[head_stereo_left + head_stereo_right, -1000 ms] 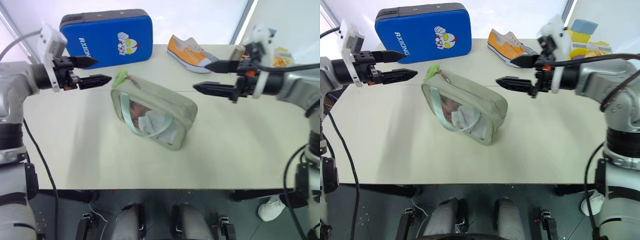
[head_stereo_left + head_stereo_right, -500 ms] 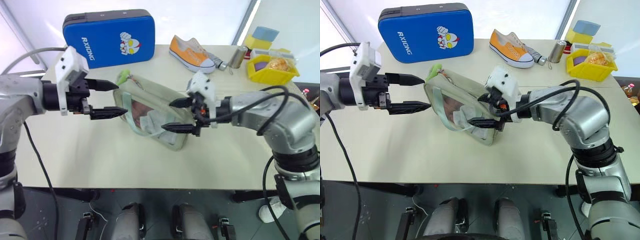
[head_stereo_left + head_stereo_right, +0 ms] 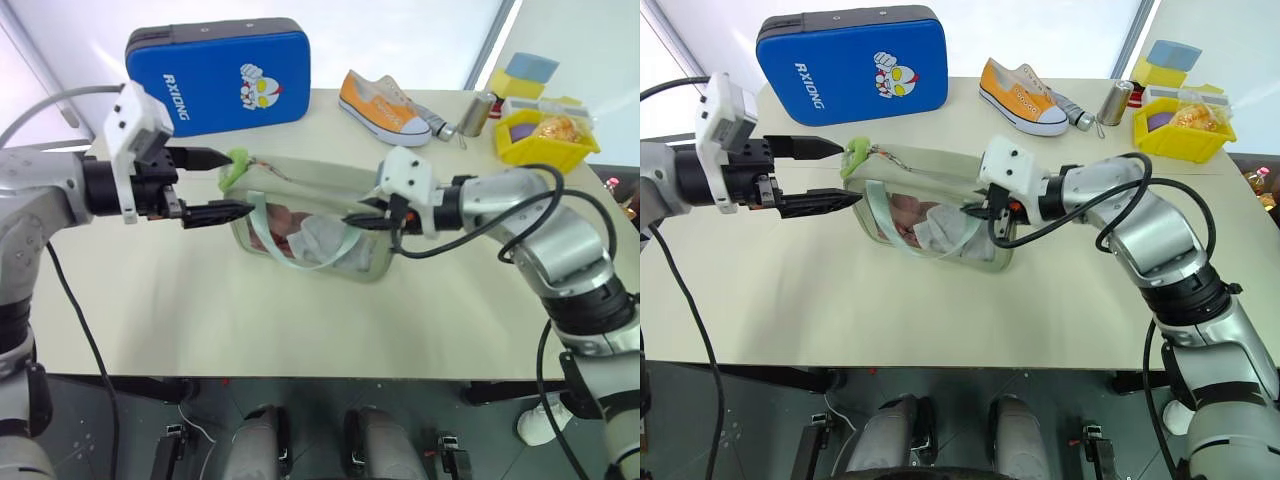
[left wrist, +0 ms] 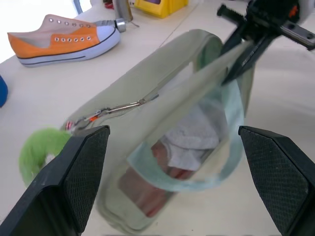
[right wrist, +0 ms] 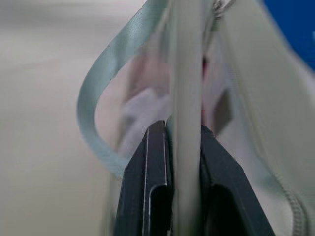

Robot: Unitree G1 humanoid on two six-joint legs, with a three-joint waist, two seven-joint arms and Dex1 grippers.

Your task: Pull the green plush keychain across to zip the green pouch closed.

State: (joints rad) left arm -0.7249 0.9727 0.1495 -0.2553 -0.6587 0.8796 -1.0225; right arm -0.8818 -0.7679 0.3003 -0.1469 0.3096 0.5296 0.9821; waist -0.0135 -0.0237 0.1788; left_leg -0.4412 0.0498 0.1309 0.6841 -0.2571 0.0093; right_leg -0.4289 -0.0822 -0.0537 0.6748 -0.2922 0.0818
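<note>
Green pouch (image 3: 310, 225) stands on the desk (image 3: 200, 310), centre, right gripper (image 3: 365, 220) with jaws clamped on its front edge (near the mint strap). Left gripper (image 3: 222, 183) jaws wide open, beside the green plush keychain (image 3: 234, 160) at the pouch's left end, not gripping it.

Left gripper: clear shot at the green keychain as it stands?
Probably yes. The left gripper is open beside the keychain, nothing between them; the right gripper pinches the pouch at its other end.
</note>
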